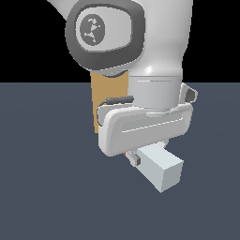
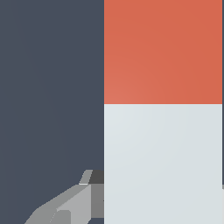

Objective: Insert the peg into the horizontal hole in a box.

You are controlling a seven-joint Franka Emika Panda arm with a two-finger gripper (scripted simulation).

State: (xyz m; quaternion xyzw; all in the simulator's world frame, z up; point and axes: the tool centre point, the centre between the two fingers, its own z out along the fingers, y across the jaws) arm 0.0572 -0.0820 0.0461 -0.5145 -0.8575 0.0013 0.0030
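One peg, one box, one hand, all smooth flat-shaded.
The hand (image 1: 136,157) was clamped on the square-section peg (image 1: 161,171), pale end sticking out at 4 o'clock above the dark surface (image 1: 47,187); the tan box (image 1: 107,98) stood behind the arm at 11 o'clock. Hole hidden.

No readable text anywhere, only a round emblem on the arm.

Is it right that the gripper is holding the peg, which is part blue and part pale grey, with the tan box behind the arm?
Not quite. The peg is red and pale grey, not blue; the wrist view shows the red section meeting the grey one. The rest holds: the gripper holds the peg, and the tan box stands behind the arm in the exterior view.
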